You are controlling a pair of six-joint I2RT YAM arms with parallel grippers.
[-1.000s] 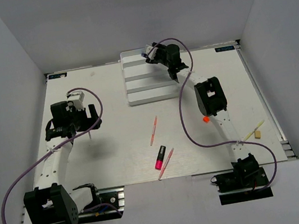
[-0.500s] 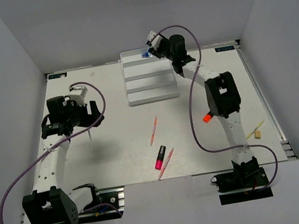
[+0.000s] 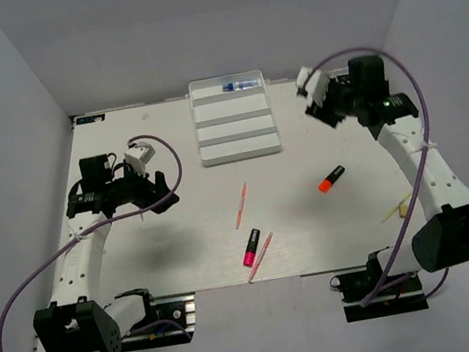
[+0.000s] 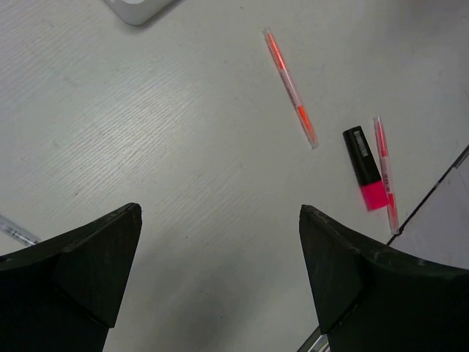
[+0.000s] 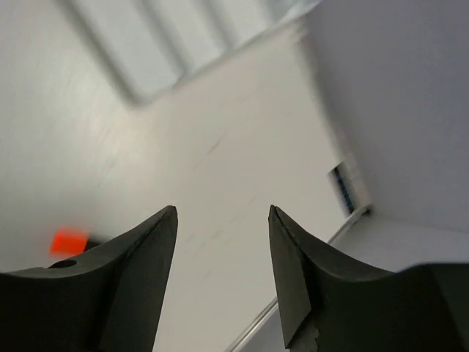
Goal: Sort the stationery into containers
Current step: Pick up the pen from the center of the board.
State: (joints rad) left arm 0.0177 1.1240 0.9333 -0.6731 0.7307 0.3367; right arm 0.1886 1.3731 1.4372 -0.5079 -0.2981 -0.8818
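Note:
The white tray stands at the back centre, and a clear blue-capped bottle lies in its rear row. An orange-and-black marker lies on the table right of centre; its orange end shows in the right wrist view. One pink-orange stick lies mid-table, the other beside the pink-and-black marker. A thin pale pen peeks out beside the right arm. My left gripper hovers open and empty left of these. My right gripper hangs open and empty, right of the tray.
The left wrist view shows a corner of the tray, both sticks and the pink marker ahead of the open fingers. A thin clear strip lies at that view's left edge. The table's front edge is near the pink marker.
My right gripper has swung away from the tray to the right, leaving the bottle in the rear row. The orange marker has come out from under that arm. My left gripper has shifted slightly right.

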